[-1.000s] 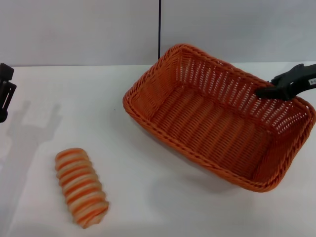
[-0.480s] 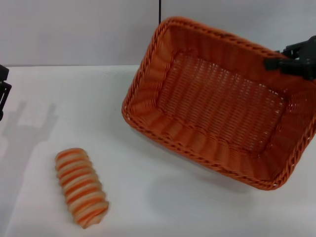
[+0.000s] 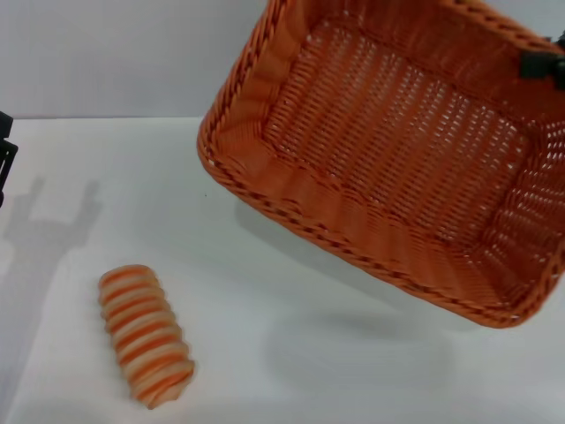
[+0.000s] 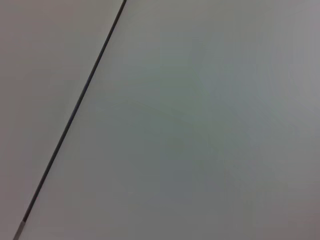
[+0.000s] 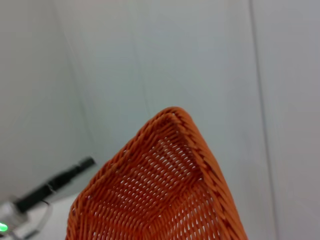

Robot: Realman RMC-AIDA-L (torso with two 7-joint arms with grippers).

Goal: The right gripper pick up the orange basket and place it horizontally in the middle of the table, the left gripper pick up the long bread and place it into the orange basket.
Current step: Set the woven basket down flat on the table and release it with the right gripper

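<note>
At the far left edge of the head view, the left gripper (image 3: 4, 168) hangs above the surface (image 3: 265, 353), only a sliver of it in frame; whether its jaws are wide or narrow I cannot tell. Its wrist camera sees nothing but pale wall and 1 dark seam, so it appears parked.

Next comes the long bread (image 3: 145, 335), lying on the surface near the front left. Its long axis runs from back-left to front-right. It sits in front of the left gripper and somewhat to the right of it, well apart from it, and plainly nearer that arm than the other.

Further right, the orange basket (image 3: 388, 150) is off the surface, lifted and tipped so its open mouth faces the head camera, its shadow cast on the surface beneath. Its long axis slants from upper left to lower right, not yet horizontal.

At the far right edge, the right gripper (image 3: 546, 64) is clamped on the basket's far rim, holding the whole weight from that 1 point. The right wrist view shows a corner of the basket (image 5: 165, 190) rising against the wall.

The coming move, as I judge it, turns on the basket's axis: it must be swung level and crosswise and set down mid-surface, to the right of the bread, leaving the left arm a short carry to it.
</note>
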